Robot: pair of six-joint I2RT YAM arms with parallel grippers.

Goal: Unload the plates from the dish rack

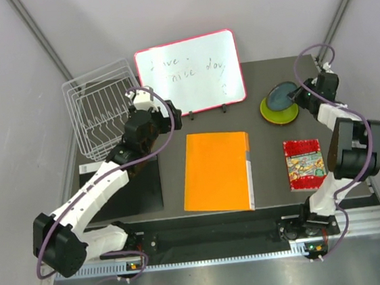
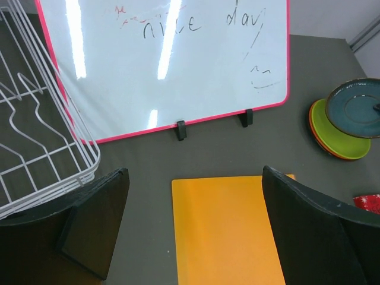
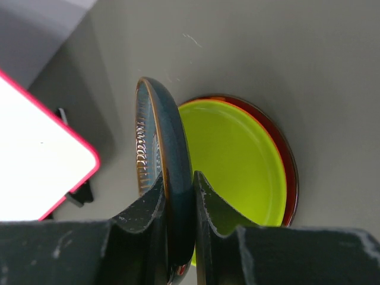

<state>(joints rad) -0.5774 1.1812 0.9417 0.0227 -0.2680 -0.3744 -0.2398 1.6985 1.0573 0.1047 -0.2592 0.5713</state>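
The white wire dish rack [image 1: 102, 111] stands at the back left and holds no plates; its corner shows in the left wrist view [image 2: 35, 148]. My right gripper [image 1: 300, 93] is shut on the rim of the dark teal plate [image 1: 281, 95], holding it just above the stack at the back right. In the right wrist view the gripper [image 3: 178, 190] pinches the teal plate [image 3: 172, 142] edge-on over the lime green plate [image 3: 237, 160], which lies on a red plate [image 3: 291, 178]. My left gripper [image 1: 167, 117] is open and empty beside the rack, above the table [image 2: 196, 214].
A pink-framed whiteboard [image 1: 189, 71] stands at the back middle. An orange folder [image 1: 217, 170] lies in the centre, a black notebook [image 1: 137, 189] at the front left under the left arm, and a red patterned booklet [image 1: 304, 163] at the right.
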